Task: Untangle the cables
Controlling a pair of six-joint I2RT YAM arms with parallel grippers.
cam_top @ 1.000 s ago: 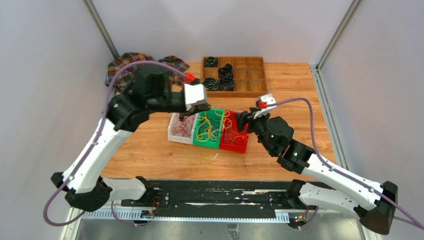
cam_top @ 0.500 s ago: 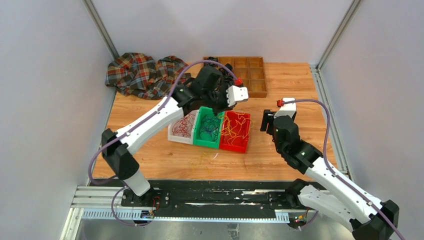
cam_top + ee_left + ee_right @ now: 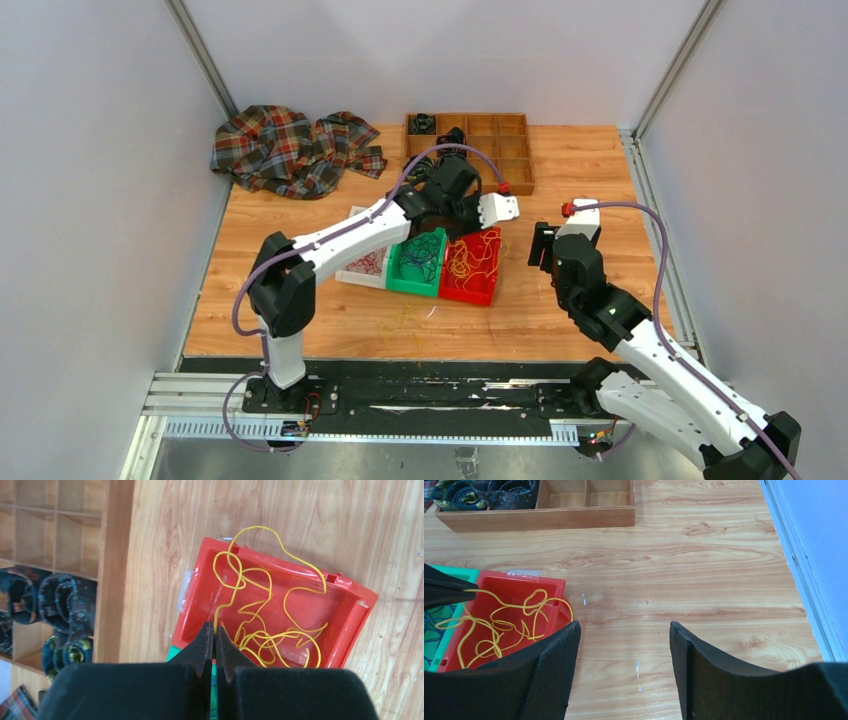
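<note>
Three small bins stand side by side. The white bin (image 3: 350, 268) holds red cables (image 3: 368, 263), the green bin (image 3: 400, 283) holds dark blue cables (image 3: 425, 252), and the red bin (image 3: 478, 293) holds yellow cables (image 3: 475, 255). My left gripper (image 3: 458, 222) hangs over the red bin's (image 3: 350, 600) far-left corner. In the left wrist view this gripper (image 3: 215, 630) is shut on one yellow cable (image 3: 225, 587) that runs from its tips into the pile. My right gripper (image 3: 543, 245) stands open over bare wood to the right of the red bin (image 3: 551, 587), nothing between its fingers (image 3: 624, 630).
A wooden compartment tray (image 3: 505, 150) with black coiled bands (image 3: 450, 140) stands at the back. A plaid cloth (image 3: 285, 150) lies at the back left. A few loose yellow strands (image 3: 405, 318) lie on the table in front of the bins.
My left arm has swung right from above the white bin to the red bin, drawing the yellow cables with it. My right arm has pulled back right, away from the red bin.
</note>
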